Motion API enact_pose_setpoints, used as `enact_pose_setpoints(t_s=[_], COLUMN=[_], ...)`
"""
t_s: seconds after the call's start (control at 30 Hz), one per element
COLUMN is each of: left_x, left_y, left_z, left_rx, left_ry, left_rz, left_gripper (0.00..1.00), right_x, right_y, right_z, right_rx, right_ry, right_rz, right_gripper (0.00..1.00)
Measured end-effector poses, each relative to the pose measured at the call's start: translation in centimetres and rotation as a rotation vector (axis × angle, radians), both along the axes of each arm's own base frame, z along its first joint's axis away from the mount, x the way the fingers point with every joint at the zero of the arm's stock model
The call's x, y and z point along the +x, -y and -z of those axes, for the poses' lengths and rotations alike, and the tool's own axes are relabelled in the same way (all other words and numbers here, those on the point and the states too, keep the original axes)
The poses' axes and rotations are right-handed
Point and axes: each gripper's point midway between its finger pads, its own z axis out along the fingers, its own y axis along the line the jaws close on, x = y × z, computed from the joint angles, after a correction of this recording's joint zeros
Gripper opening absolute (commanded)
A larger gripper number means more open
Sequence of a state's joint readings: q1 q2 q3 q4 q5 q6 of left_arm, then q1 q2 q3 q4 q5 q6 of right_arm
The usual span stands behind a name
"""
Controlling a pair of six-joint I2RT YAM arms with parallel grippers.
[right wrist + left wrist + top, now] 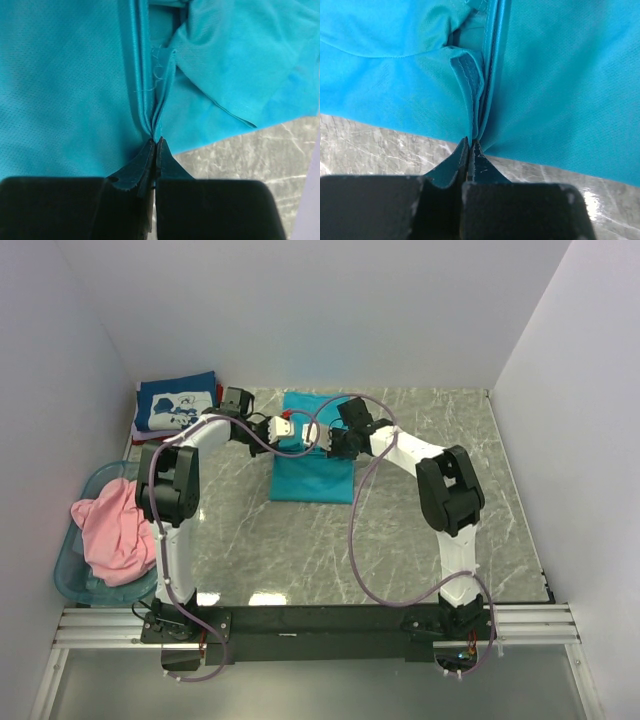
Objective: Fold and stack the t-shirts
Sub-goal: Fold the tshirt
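The teal t-shirt (312, 475) lies partly folded at the middle back of the table. My left gripper (292, 427) is shut on a pinched ridge of its cloth (475, 127). My right gripper (322, 435) is shut on another pinch of the same shirt (152, 127). The two grippers are close together over the shirt's upper part. The navy t-shirt with white print (178, 402) lies folded at the back left, with a sliver of the red one (219, 392) beside it. The pink t-shirt (115, 528) is heaped in the basket.
The translucent light-blue basket (72, 575) stands at the left edge of the table. White walls close in the back and both sides. Grey marble tabletop (300, 550) shows in front of the teal shirt. Cables loop from both arms.
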State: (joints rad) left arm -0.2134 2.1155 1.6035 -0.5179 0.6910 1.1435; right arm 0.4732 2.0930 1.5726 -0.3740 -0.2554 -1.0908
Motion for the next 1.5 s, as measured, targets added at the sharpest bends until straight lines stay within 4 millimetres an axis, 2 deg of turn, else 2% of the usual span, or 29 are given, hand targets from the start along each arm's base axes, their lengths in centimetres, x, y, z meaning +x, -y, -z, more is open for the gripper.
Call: enact_pose_setpoints(t_s=[0.07, 0.13, 0.17, 0.23, 0.27, 0.3, 0.47, 0.6, 0.67, 0.73, 0.83, 0.9, 0.97, 1.03, 1.1, 1.17, 1.33, 1.43, 1.5], left_x=[0.2, 0.6, 0.8, 1.5, 1.9, 2.2, 1.8, -0.1, -0.8, -1.6, -3.3, -4.5, -6.0, -7.1, -8.1, -8.7, -9.6, -11.2, -12.1], left_y=[-0.2, -0.3, -0.4, -0.5, -0.5, -0.5, -1.7, -3.2, -3.4, -3.1, -2.0, -1.4, -0.9, -0.5, 0.0, 0.3, 0.9, 1.0, 1.0], left_z=[0.3, 0.4, 0.4, 0.1, -0.1, -0.3, -1.0, -3.4, -5.2, -6.8, -7.0, -5.8, -4.1, -2.8, -2.0, -1.2, 1.7, 4.0, 4.3], left_rx=[0.0, 0.002, 0.0, -0.008, -0.014, -0.018, -0.052, -0.135, -0.208, -0.293, -0.404, -0.448, -0.475, -0.499, -0.53, -0.549, -0.562, -0.552, -0.565], left_ry=[0.0, 0.008, 0.017, 0.038, 0.045, 0.054, 0.023, -0.075, -0.14, -0.217, -0.383, -0.51, -0.651, -0.763, -0.863, -0.944, -1.113, -1.239, -1.308], left_rz=[-0.005, -0.012, -0.017, -0.035, -0.047, -0.054, -0.144, -0.268, -0.336, -0.393, -0.487, -0.547, -0.606, -0.645, -0.673, -0.698, -0.761, -0.803, -0.813], left_gripper=[0.03, 0.23, 0.4, 0.51, 0.6, 0.62, 0.63, 0.61, 0.65, 0.63, 0.61, 0.56, 0.5, 0.49, 0.41, 0.37, 0.31, 0.24, 0.2], right_x=[0.2, 0.8, 1.0, 1.3, 1.8, 2.3, 3.4, 3.5, 2.5, 1.1, -1.2, -2.6, -4.2, -5.5, -6.5, -7.6, -9.5, -10.7, -10.9], right_y=[-0.1, -0.2, -0.3, -0.1, 0.0, 0.0, 0.5, 0.8, 0.5, 0.0, -1.4, -2.2, -2.7, -3.1, -3.4, -3.5, -3.2, -2.8, -2.8], right_z=[0.6, 1.0, 1.2, 1.2, 1.0, 0.6, -2.0, -6.7, -9.7, -12.1, -13.4, -12.5, -10.5, -8.3, -6.0, -3.4, 1.3, 3.4, 3.5], right_rx=[-0.004, -0.007, -0.006, -0.008, -0.003, 0.01, 0.078, 0.201, 0.295, 0.394, 0.518, 0.564, 0.58, 0.582, 0.581, 0.567, 0.544, 0.543, 0.565], right_ry=[-0.007, -0.005, 0.001, 0.011, 0.027, 0.047, 0.07, 0.034, -0.014, -0.081, -0.229, -0.336, -0.461, -0.574, -0.672, -0.772, -0.948, -1.042, -1.08], right_rz=[0.001, 0.006, 0.013, 0.04, 0.056, 0.079, 0.183, 0.283, 0.321, 0.356, 0.39, 0.415, 0.456, 0.495, 0.535, 0.578, 0.678, 0.735, 0.742], right_gripper=[0.0, 0.06, 0.2, 0.39, 0.56, 0.7, 0.7, 0.59, 0.53, 0.47, 0.43, 0.41, 0.38, 0.38, 0.37, 0.35, 0.33, 0.31, 0.3])
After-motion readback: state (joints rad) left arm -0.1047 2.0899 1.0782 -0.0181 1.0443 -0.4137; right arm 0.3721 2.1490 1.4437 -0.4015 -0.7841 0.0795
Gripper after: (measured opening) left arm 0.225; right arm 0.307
